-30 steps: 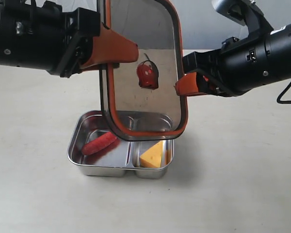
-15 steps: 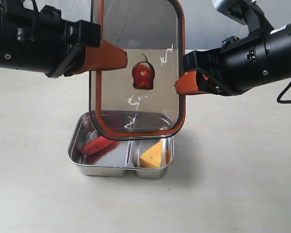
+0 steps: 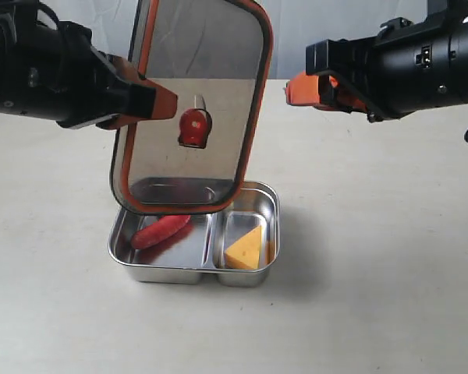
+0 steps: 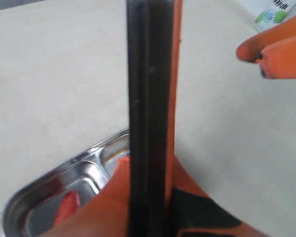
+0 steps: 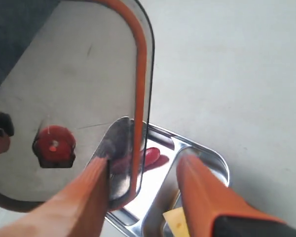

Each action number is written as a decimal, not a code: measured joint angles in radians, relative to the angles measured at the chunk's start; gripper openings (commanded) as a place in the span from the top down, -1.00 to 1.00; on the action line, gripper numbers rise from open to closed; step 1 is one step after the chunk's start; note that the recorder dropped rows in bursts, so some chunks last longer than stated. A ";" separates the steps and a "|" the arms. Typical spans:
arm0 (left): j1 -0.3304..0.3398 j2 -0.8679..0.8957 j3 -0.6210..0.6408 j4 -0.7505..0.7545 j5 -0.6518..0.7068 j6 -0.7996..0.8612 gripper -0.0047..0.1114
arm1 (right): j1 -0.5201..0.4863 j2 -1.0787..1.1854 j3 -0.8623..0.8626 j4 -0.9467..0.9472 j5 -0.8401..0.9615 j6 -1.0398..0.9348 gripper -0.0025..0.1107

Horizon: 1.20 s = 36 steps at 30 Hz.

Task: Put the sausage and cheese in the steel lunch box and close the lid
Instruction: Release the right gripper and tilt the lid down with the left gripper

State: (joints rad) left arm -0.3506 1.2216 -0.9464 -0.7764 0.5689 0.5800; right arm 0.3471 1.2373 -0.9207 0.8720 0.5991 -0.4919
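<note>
lid [image 3: 218, 78] clamped at its left rim by left gripper [image 3: 160, 103], long axis near-vertical, low edge over left half of steel lunch box [image 3: 171, 273] | sausage [image 3: 160, 231] in large left compartment, cheese [image 3: 246, 249] in small right one | right gripper [image 3: 296, 91] spread, empty, right of lid | vs earlier: right released and withdrew, lid shifted left

In the rectangular steel lunch box [image 3: 179, 273] the red toy sausage [image 3: 160, 231] lies in the larger left compartment, the yellow cheese wedge [image 3: 246, 249] in the smaller right one; the dark translucent lid [image 3: 207, 70] hangs nearly upright above the sausage; left gripper [image 3: 144, 100] on its left edge, right gripper [image 3: 308, 89] apart at its right.
</note>
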 measured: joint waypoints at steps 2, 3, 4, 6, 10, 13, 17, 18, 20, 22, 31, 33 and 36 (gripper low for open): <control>0.000 0.000 0.000 0.057 -0.015 0.000 0.92 | 0.000 -0.017 0.000 -0.017 -0.010 0.010 0.16; 0.000 0.000 0.000 0.085 -0.022 0.000 0.92 | 0.000 -0.025 0.000 -0.030 -0.010 0.020 0.16; 0.000 0.000 0.000 0.107 -0.029 0.000 0.92 | 0.000 -0.029 0.000 -0.042 -0.010 0.032 0.16; 0.000 0.000 0.000 0.164 -0.040 0.000 0.92 | 0.000 -0.040 0.000 -0.078 -0.010 0.066 0.16; 0.000 0.000 0.000 0.305 -0.058 0.000 0.92 | 0.000 -0.059 0.000 -0.148 -0.010 0.132 0.16; 0.000 0.000 0.000 0.391 -0.067 0.000 0.92 | 0.000 -0.072 0.000 -0.175 -0.010 0.148 0.16; -0.028 0.000 0.000 0.547 -0.079 0.000 0.92 | 0.000 -0.089 0.000 -0.200 -0.007 0.156 0.16; -0.042 0.000 0.000 0.590 -0.081 -0.012 0.92 | 0.000 -0.094 0.000 -0.205 -0.005 0.161 0.16; -0.070 0.000 0.000 0.677 -0.085 -0.050 0.92 | 0.000 -0.101 0.000 -0.213 -0.003 0.168 0.16; -0.118 0.000 0.000 0.841 -0.089 -0.137 0.92 | 0.000 -0.119 0.000 -0.222 -0.003 0.183 0.16; -0.386 0.007 0.000 1.547 0.013 -0.580 0.92 | 0.000 -0.198 0.000 -0.270 0.021 0.211 0.16; -0.417 0.024 0.000 1.607 0.051 -0.618 0.92 | 0.000 -0.208 0.000 -0.277 0.029 0.219 0.16; -0.477 0.088 0.000 1.720 0.157 -0.720 0.92 | 0.000 -0.230 0.000 -0.307 0.050 0.237 0.16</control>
State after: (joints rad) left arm -0.8276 1.3096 -0.9464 0.9433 0.7261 -0.1405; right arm 0.3471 1.0077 -0.9207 0.5646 0.6490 -0.2550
